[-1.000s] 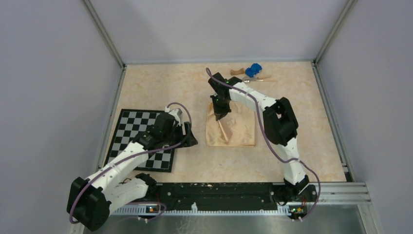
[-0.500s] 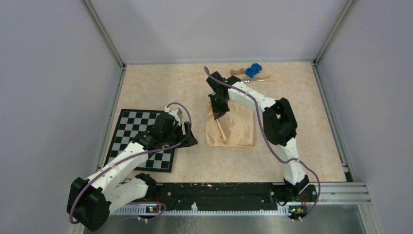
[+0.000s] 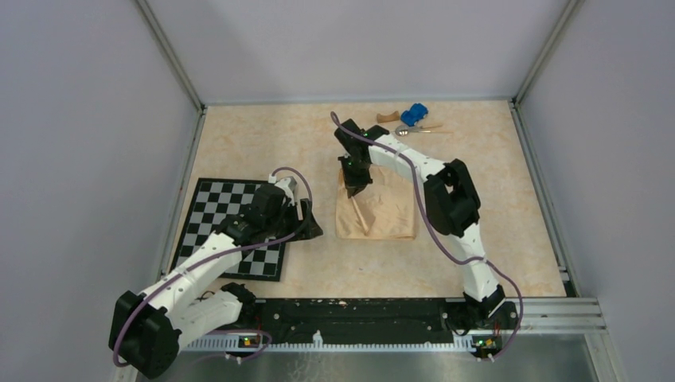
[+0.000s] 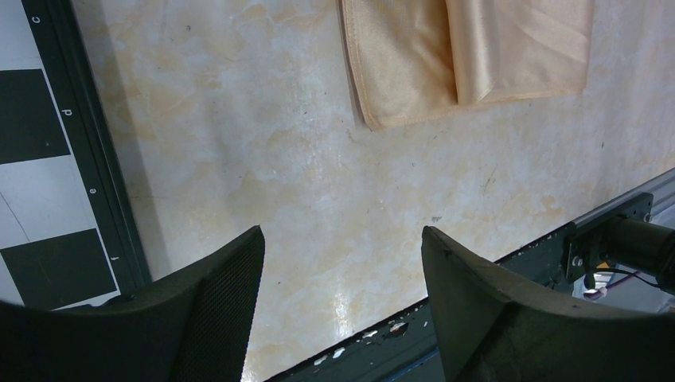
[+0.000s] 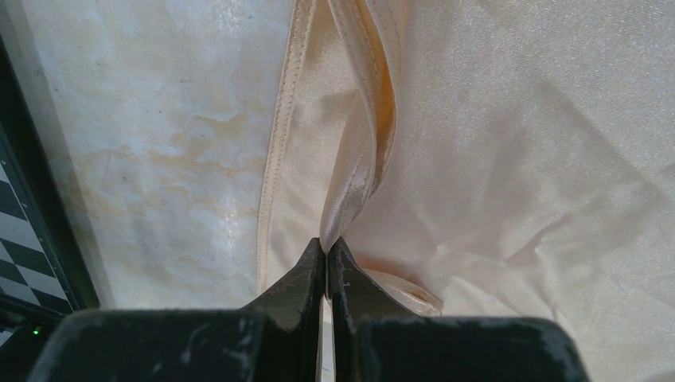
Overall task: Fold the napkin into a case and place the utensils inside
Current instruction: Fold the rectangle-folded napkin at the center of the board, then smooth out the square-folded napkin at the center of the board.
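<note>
Top view: thin peach-orange cloth napkin [image 3: 380, 213] lies flat-ish mid-table on marbled beige tabletop [image 3: 263, 143], well right of the black-and-white checkerboard mat [image 3: 231, 223], not touching it. Cloth is a rough rectangle w/ a raised crease running along its left side. R gripper [image 3: 353, 189] sits at the napkin's far-left corner, pointing down onto it. R wrist view: R gripper [image 5: 326, 243] has both fingers pressed together, pinching a narrow upstanding ridge of napkin [image 5: 517, 159] just inside the hemmed left edge; cloth twists up from the pinch, the rest spreads wrinkled to the right. Strip of mat [image 5: 16, 239] shows at far left, apart from the cloth. L gripper [image 3: 309, 225] is held up at the right edge of the mat, near-left of the napkin. L wrist view: L gripper [image 4: 342, 239] has fingers spread wide, nothing between them, only bare tabletop below; mat [image 4: 32, 159] at left, near corner of napkin [image 4: 406, 64] at top w/ one layer lapped over another. Far edge of table: slim shiny silver utensils [image 3: 415, 129] lie just beside a small blue toy car [image 3: 413, 114] and a brown curved wooden block [image 3: 388, 118], well apart from the napkin; can't tell how many pcs.
</note>
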Action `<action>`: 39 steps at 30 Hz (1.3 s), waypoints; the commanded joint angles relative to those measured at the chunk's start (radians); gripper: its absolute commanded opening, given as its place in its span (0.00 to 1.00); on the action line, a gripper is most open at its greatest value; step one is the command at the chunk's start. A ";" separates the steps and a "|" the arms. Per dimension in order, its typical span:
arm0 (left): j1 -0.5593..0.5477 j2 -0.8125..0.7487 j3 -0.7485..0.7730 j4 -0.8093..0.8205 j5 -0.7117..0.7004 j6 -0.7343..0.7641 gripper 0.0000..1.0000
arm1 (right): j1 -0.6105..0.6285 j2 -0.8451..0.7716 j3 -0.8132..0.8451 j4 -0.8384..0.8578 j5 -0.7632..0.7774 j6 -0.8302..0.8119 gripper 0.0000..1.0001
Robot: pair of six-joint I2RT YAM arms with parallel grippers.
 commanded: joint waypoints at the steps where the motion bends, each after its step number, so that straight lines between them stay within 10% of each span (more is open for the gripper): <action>1: 0.006 -0.026 -0.012 0.017 -0.012 0.008 0.77 | 0.014 0.019 0.057 0.005 -0.009 0.010 0.00; 3: 0.007 -0.028 -0.013 0.016 -0.013 0.009 0.77 | 0.014 0.021 0.057 0.014 -0.034 0.004 0.00; 7: 0.011 -0.031 -0.017 0.016 -0.015 0.015 0.78 | 0.013 -0.027 0.021 0.073 -0.117 -0.025 0.43; 13: 0.013 -0.032 -0.009 0.037 -0.010 0.024 0.79 | -0.045 -0.312 -0.216 0.289 -0.307 -0.003 0.68; 23: 0.007 0.216 0.077 0.233 0.249 0.040 0.84 | -0.282 -0.635 -0.929 0.765 -0.551 0.122 0.55; 39: 0.006 0.542 0.070 0.448 0.195 -0.005 0.44 | -0.253 -0.428 -0.957 0.954 -0.619 0.144 0.35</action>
